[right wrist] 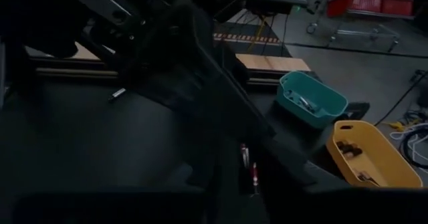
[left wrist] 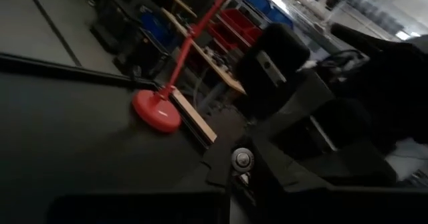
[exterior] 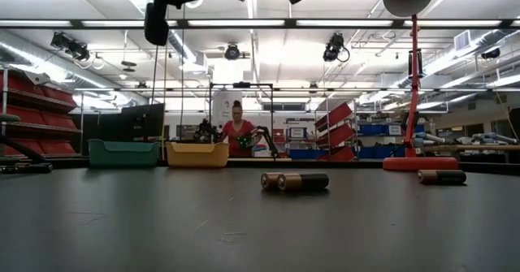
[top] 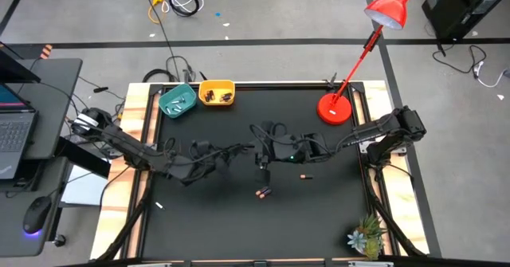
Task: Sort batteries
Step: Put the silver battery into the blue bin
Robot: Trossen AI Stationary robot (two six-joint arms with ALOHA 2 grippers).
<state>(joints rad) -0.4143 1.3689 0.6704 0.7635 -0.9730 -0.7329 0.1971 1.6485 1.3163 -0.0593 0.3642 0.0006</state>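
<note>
My two grippers meet above the middle of the table. My left gripper (top: 253, 157) is shut on a small silver-ended battery (left wrist: 242, 158). My right gripper (top: 269, 159) faces it from the right and stands open, its fingers on either side of that battery (right wrist: 249, 165). A dark, copper-ended pair of batteries (top: 263, 192) lies on its side on the mat below them, and another battery (top: 306, 176) lies to the right. The teal bowl (top: 177, 100) and the yellow bowl (top: 216, 92) stand at the far left, each with batteries inside. My left gripper pinches the battery between its two fingertips (left wrist: 221, 162). The battery's round silver end (left wrist: 242, 158) faces the wrist camera. The fingers reach level from the table's left. The battery is lifted well clear of the mat. Which part of its body the pads cover is hidden.
A red desk lamp has its base (top: 335, 107) at the far right of the mat, and its arm slants up over the edge. A small plant (top: 366, 237) stands at the near right corner. A person in red (exterior: 237, 134) sits in the room behind.
</note>
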